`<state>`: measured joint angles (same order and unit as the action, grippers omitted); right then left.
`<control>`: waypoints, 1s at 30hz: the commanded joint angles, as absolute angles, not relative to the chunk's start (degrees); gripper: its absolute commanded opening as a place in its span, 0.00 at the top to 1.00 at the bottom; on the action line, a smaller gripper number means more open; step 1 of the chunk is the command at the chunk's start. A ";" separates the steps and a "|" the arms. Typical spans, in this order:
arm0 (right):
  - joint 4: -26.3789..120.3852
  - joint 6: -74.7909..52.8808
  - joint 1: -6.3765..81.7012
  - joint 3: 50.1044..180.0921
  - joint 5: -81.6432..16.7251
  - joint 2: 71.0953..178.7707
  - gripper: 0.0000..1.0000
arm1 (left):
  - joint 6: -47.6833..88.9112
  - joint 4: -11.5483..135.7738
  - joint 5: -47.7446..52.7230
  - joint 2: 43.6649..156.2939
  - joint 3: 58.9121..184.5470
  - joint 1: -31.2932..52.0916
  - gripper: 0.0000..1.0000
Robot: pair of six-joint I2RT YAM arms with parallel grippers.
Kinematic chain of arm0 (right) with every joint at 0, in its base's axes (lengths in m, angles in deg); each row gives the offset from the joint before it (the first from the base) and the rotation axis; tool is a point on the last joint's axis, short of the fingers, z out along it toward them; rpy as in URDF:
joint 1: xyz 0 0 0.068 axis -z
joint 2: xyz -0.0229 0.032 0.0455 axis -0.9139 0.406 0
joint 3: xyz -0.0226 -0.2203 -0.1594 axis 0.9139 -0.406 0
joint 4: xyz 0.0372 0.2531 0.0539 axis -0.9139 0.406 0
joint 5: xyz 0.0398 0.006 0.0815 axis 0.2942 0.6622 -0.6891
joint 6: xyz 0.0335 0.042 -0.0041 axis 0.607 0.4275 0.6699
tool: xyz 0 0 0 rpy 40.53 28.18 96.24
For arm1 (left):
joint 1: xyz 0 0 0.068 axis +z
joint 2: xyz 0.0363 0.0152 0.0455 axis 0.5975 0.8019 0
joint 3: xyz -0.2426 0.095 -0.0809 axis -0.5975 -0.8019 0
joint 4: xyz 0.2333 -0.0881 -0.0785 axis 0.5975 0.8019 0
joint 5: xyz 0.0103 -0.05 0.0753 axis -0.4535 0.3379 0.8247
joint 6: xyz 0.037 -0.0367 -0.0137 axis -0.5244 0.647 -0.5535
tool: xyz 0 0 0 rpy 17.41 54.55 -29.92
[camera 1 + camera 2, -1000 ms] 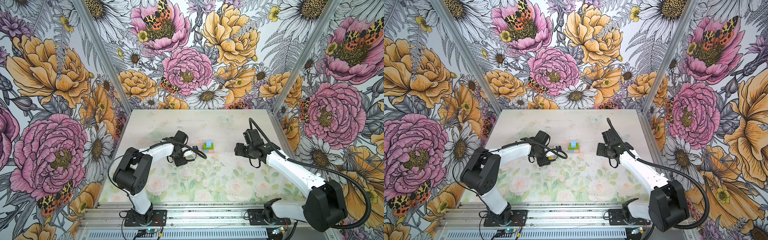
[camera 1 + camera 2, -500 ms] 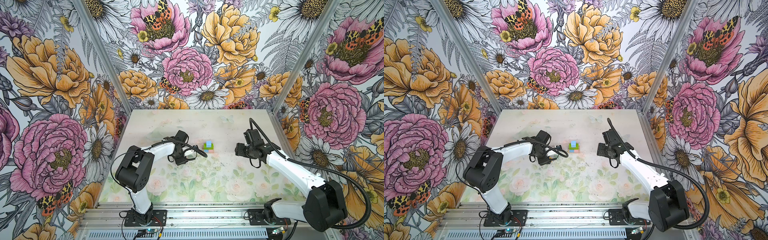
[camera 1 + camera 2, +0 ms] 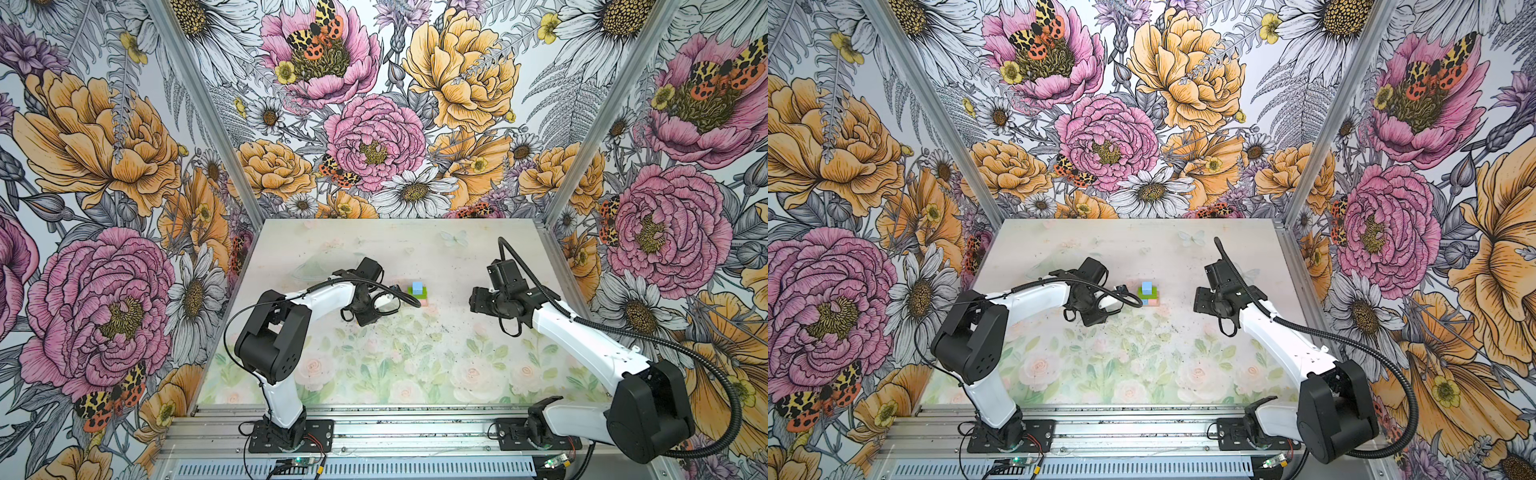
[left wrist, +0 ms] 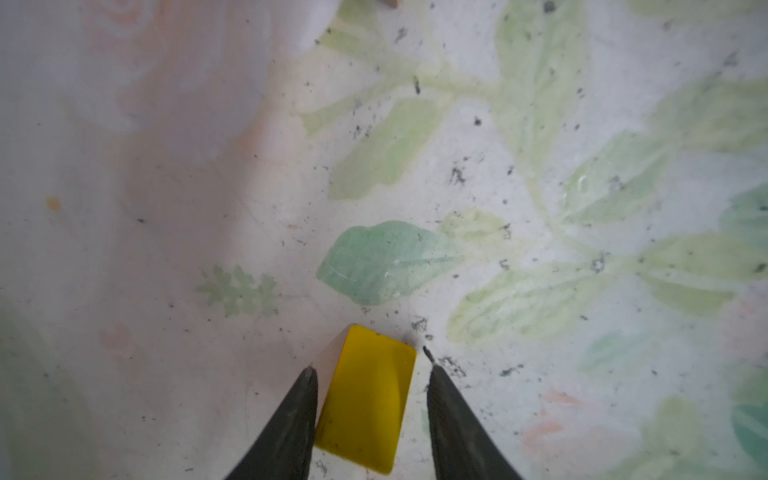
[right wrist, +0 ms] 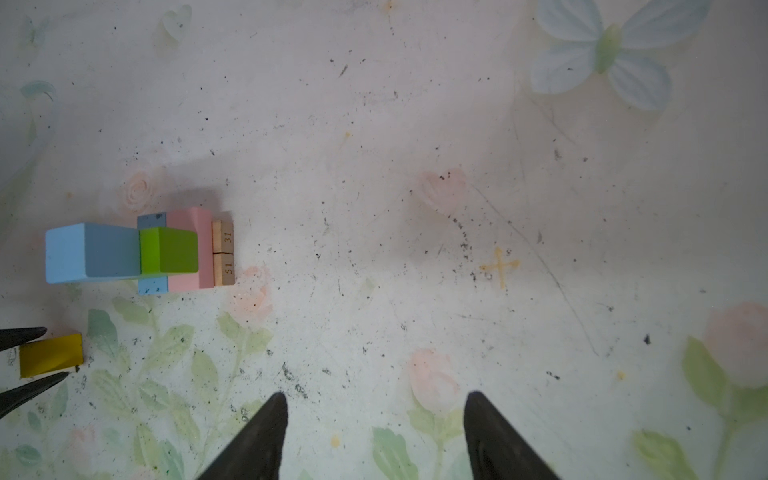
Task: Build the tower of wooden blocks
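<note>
Yellow paint, smooth and matte, covers the roof-shaped piece (image 4: 365,399), a short wooden prism with rounded corners. It lies on the desk (image 5: 415,124) with one sloping face up. A paler face shows along one edge. Its long axis runs lengthwise between the two fingers of the left tool (image 4: 370,369), pointing away from the wrist and turned slightly off their line.

The left tool's dark, tapering fingers straddle the piece. One finger sits against its side, while a sliver of desk shows between the other finger and the block. The jaws are not clamped on it, and the piece rests on the desk.

It lies near the tower (image 5: 141,253), apart from it and not touching. The tower stands upright near the middle of the desk in both top views, between the two arms, with its long axis vertical.

- **Base:** two tan planks (image 5: 224,268) of bare wood lie side by side, their end faces stamped 31 and 51.
- **Second layer:** a pink brick (image 5: 204,249) and a light blue brick (image 5: 153,286) rest on the planks side by side. The blue one is flecked with dark specks.
- **Upper layers:** a green brick (image 5: 168,251) lies across those two, and a light blue cube (image 5: 91,257) sits on top.

All the blocks have flat matte faces and softened edges.

The right tool (image 5: 377,395) hangs well apart from the tower on the other side. Its jaws are spread with only bare desk between them. The desk is a pale sheet printed with faded roses, leaves and a butterfly, scuffed and peppered with dark grit.
</note>
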<state>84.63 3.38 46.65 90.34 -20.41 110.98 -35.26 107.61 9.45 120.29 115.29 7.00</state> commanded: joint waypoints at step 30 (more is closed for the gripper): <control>82.45 3.34 47.06 89.70 -21.83 110.31 0.31 | -42.26 109.94 13.29 106.72 110.55 7.89 0.30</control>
